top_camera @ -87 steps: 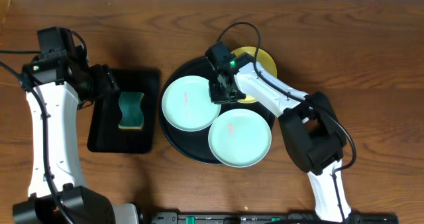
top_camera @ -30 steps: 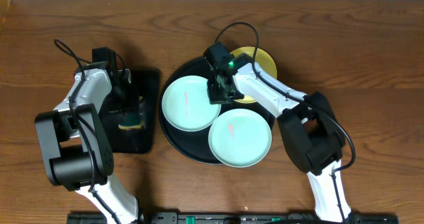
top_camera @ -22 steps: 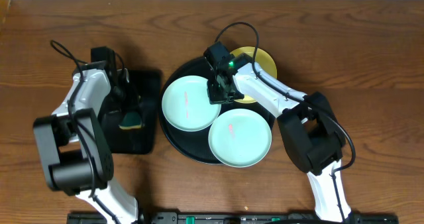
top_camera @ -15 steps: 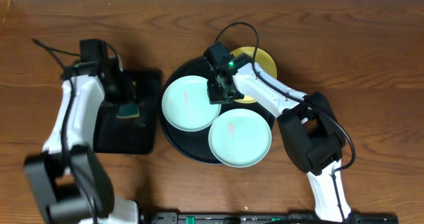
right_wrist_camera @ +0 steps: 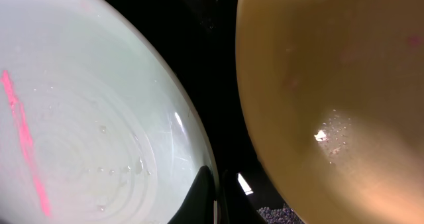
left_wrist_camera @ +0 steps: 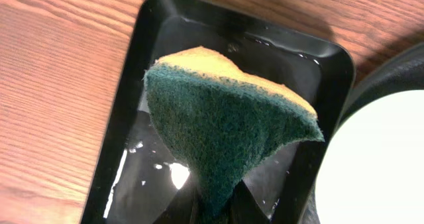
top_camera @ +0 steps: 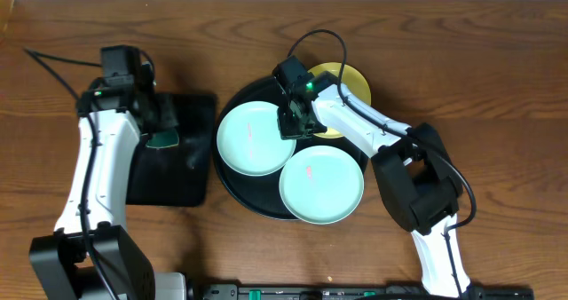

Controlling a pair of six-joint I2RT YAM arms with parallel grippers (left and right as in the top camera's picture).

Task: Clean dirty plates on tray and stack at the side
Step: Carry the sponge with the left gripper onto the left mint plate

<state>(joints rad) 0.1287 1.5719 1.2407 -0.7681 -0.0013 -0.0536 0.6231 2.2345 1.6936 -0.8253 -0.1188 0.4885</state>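
Three plates lie on the round black tray (top_camera: pixel 232 183). One mint plate (top_camera: pixel 255 138) sits at the left with a pink streak, a second mint plate (top_camera: pixel 321 186) at the front, and a yellow plate (top_camera: pixel 344 85) at the back right, partly under the arm. My right gripper (top_camera: pixel 291 127) is shut on the right rim of the left mint plate (right_wrist_camera: pixel 86 118), its fingers pinching the edge beside the yellow plate (right_wrist_camera: pixel 331 85). My left gripper (top_camera: pixel 158 124) is shut on a green-and-yellow sponge (left_wrist_camera: pixel 225 124), held above the small rectangular tray.
The small black rectangular tray (top_camera: pixel 169 180) lies left of the round tray, wet inside, with its rim (left_wrist_camera: pixel 119 118) close under the sponge. Bare wooden table (top_camera: pixel 497 87) surrounds both trays. The right arm's cable loops over the yellow plate.
The left arm has lifted the sponge off the rectangular tray and drawn back toward the tray's upper left. The right arm and the plates have not moved.
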